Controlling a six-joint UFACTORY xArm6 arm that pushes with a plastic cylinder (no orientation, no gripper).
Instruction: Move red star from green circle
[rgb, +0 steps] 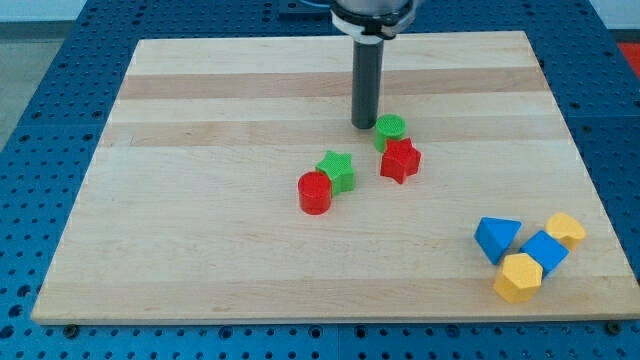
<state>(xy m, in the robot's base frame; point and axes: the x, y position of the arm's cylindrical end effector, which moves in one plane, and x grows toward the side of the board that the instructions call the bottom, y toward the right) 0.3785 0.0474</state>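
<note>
desk (200, 240): pale wooden board with lengthwise stripes, resting on a blue perforated surface (40, 60).

rod: dark, straight, upright, entering from the view's top. my tip (364, 125) rests on the board just to the view's left of the green circle, close beside it; whether they touch cannot be told. no pincer is fitted, so there is no opening to report.

green circle (390, 130): short round block, near the board's middle, toward the view's top.

red star (400, 161): directly below the green circle toward the view's bottom, touching it or very nearly so.

green star (337, 170): to the view's left of the red star, apart from it.

red circle (314, 192): round block, touching the green star at its lower left.

corner group, view's bottom right, well apart from the rest:
- blue triangle (496, 238), leftmost.
- blue block (545, 251), squarish, in the middle of the group.
- yellow block (566, 229), rounded shape unclear, at the upper right.
- yellow hexagon (518, 277), nearest the board's bottom edge, touching the blue block.
</note>
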